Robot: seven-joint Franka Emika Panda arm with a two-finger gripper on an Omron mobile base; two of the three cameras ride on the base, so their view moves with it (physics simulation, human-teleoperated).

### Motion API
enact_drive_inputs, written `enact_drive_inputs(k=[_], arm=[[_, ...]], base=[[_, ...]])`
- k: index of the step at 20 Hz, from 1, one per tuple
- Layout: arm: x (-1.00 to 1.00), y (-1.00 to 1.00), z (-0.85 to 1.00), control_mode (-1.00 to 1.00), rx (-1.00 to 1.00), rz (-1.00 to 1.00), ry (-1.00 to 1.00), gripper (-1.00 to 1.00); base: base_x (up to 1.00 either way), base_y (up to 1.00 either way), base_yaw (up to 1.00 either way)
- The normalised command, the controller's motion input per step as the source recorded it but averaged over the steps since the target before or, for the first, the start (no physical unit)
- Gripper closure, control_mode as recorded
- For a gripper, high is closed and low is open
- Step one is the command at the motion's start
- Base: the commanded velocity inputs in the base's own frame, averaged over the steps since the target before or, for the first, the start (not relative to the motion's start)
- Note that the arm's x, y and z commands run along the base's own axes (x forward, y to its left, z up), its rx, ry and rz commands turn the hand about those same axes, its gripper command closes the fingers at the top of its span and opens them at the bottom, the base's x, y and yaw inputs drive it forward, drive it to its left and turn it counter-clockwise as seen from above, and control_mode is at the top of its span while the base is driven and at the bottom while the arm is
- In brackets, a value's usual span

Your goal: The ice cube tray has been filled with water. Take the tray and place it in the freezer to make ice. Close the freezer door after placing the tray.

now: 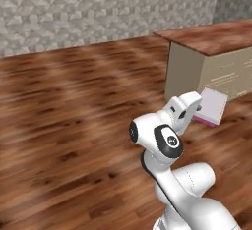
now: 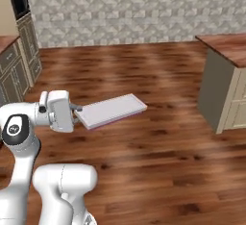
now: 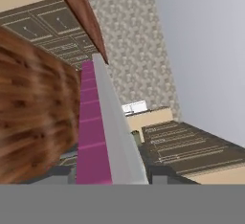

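You can see a brown wood floor, a bumpy grey stone wall, and a beige cabinet with a brown top.

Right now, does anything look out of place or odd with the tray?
Nothing looks spilled or damaged. The ice cube tray is held at one short end by the gripper and sticks out roughly level over the wooden floor, far from any counter. That fits carrying it. The hand view sees it edge-on, but the hand's camera rolls.
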Motion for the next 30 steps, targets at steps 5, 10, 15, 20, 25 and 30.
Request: enact_drive_inputs(k=[5,10,15,20,25,30], arm=[[0.00,0.00,0.00,1.00,0.00,0.00,0.00,1.00],[0.00,0.00,0.00,1.00,0.00,0.00,0.00,1.00],[0.00,0.00,0.00,1.00,0.00,0.00,0.00,1.00],[0.00,0.00,0.00,1.00,0.00,0.00,0.00,1.00],[0.00,0.00,0.00,1.00,0.00,0.00,0.00,1.00],[0.00,0.00,0.00,1.00,0.00,0.00,0.00,1.00]], base=[[0.56,-0.01,-0.47],[0.65,-0.01,-0.48],[0.80,-0.06,-0.46],[1.00,-0.01,-0.43],[1.00,0.00,-0.40],[1.00,0.00,-0.39]])
